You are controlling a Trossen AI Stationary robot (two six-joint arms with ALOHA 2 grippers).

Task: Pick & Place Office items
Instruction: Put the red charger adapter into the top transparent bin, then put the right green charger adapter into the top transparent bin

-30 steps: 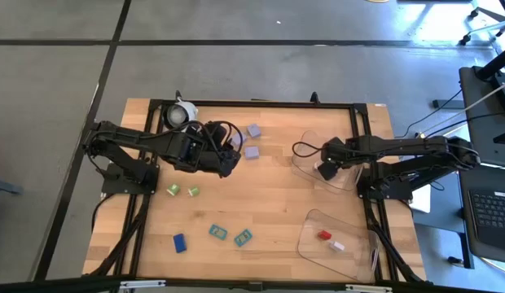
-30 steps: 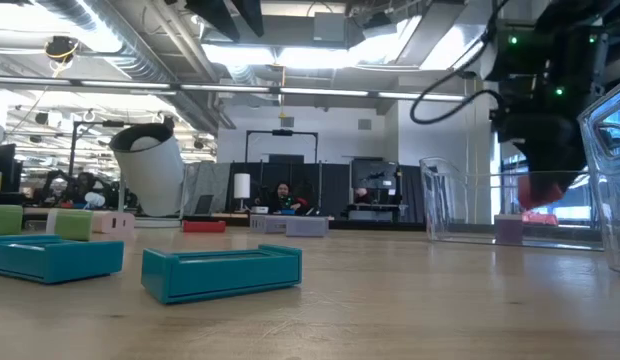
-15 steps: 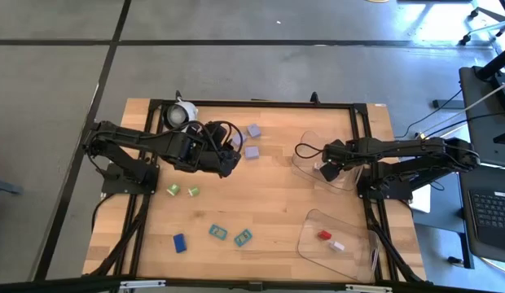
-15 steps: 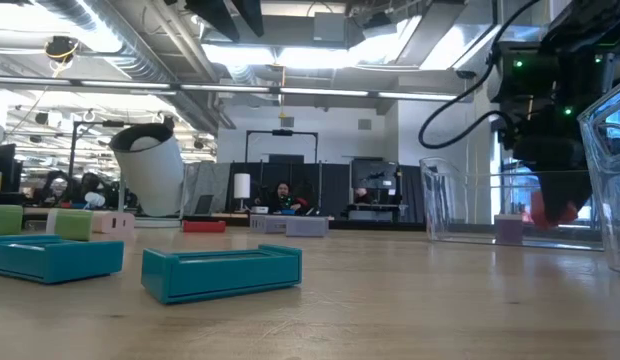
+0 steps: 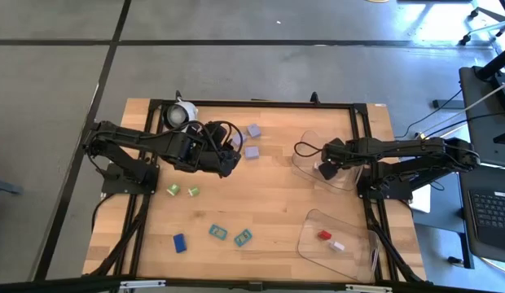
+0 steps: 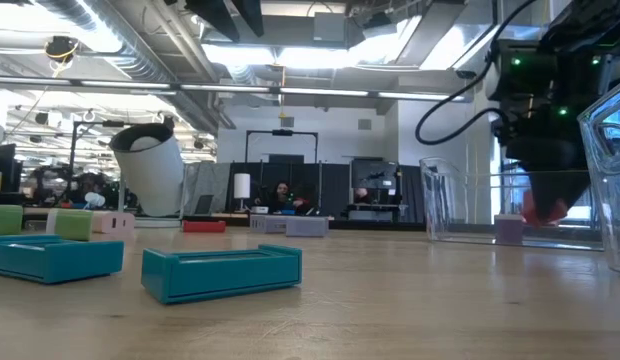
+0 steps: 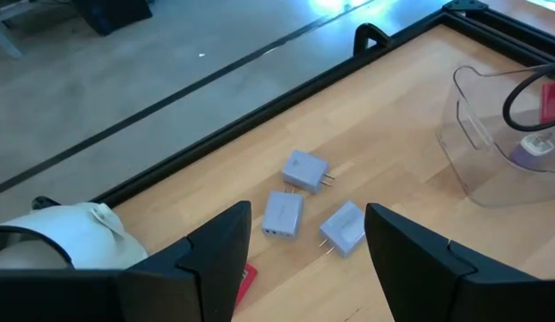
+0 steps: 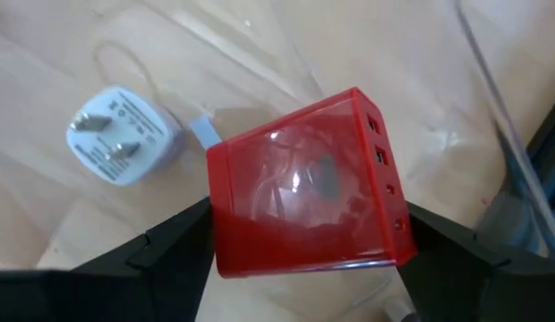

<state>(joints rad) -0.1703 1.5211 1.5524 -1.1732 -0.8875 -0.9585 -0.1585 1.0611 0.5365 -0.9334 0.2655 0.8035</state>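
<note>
Pale wooden counter point(image 5: 277, 203) in a black frame, grey floor all around. Nearest the front edge: small blue rectangular block point(image 5: 180, 242), then two teal flat boxes point(image 5: 217, 232) point(image 5: 243, 237) just beside each other, and off to the right a clear plastic tray point(image 5: 354, 232) with a small red piece point(image 5: 324, 235) and a small white piece point(image 5: 337, 244) inside, near each other. Farther in, on the left half, two small green pieces point(image 5: 173, 190) point(image 5: 193, 192) side by side. Past those, mid-counter: left claw point(image 5: 230, 165) held over the wood with its fingers spread and nothing between them. Level with it on the right, right claw point(image 5: 326, 171) down inside a second clear plastic tray point(image 5: 305, 159), pinching a glossy red rectangular block point(image 8: 304, 183) between both fingers, above a lavender plug adapter point(image 8: 121, 136) lying on the tray floor. Beyond the left claw, three more lavender plug adapters point(image 7: 303, 170) point(image 7: 283, 213) point(image 7: 343, 226) clustered on the bare wood, close together. At the far left corner, white round roll-like object point(image 5: 181, 114). Beyond the counter, seen from tabletop height: open workshop with bright ceiling lights, benches, and a seated person point(image 6: 281, 195) far back.
</note>
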